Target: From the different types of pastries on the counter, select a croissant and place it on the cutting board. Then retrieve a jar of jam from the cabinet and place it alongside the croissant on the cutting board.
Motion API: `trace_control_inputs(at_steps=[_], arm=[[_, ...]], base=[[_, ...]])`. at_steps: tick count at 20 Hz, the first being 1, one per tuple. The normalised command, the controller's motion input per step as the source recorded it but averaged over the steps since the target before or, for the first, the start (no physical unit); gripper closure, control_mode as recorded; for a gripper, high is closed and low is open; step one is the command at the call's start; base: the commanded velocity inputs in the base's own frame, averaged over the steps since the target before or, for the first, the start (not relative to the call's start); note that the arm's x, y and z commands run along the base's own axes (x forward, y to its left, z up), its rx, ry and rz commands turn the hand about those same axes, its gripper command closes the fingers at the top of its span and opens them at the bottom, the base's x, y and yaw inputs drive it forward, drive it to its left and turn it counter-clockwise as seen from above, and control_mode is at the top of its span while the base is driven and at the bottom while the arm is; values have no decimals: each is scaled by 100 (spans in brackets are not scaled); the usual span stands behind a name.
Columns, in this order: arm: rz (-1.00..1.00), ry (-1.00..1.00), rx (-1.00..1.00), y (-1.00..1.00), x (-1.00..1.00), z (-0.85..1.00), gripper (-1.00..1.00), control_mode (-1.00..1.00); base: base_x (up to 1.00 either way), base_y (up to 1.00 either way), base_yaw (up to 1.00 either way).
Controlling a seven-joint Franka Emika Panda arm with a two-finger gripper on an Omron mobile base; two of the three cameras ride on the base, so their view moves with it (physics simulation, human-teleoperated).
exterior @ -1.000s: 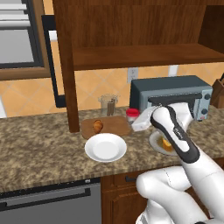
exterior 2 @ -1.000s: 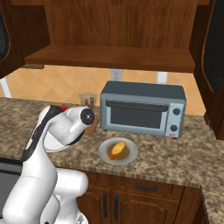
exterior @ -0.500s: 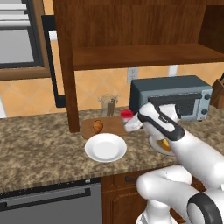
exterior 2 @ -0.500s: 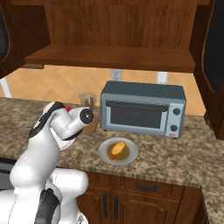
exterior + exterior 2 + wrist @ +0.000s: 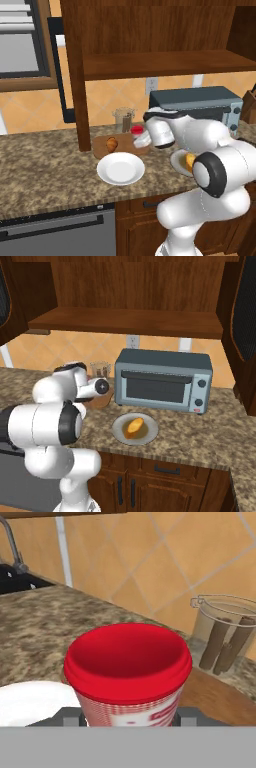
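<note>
- One counter (image 5: 45, 165), under the gripper (image 5: 141, 139).
- One cutting board (image 5: 102, 145), directly below the gripper.
- One plate (image 5: 120, 168), near its front.
- One croissant (image 5: 112, 144), on the board beside it.
- One jar of jam (image 5: 128, 674), clamped in the gripper.

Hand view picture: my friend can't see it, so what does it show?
A jar of jam with a red lid sits close up in the end effector. Behind it are a glass container holding dark sticks, the granite counter and a white plate.
</note>
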Motion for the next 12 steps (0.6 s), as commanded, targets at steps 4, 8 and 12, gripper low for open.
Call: trace_control_inputs(at_steps=[4,8,12], arm=[[0,-2,-7,0,47,-57,100,-100],[0,-3,-5,0,54,-29,100,-100],[0,0,-3,0,48,-30,100,-100]], base=[[0,0,0],[0,0,0],[0,0,0]])
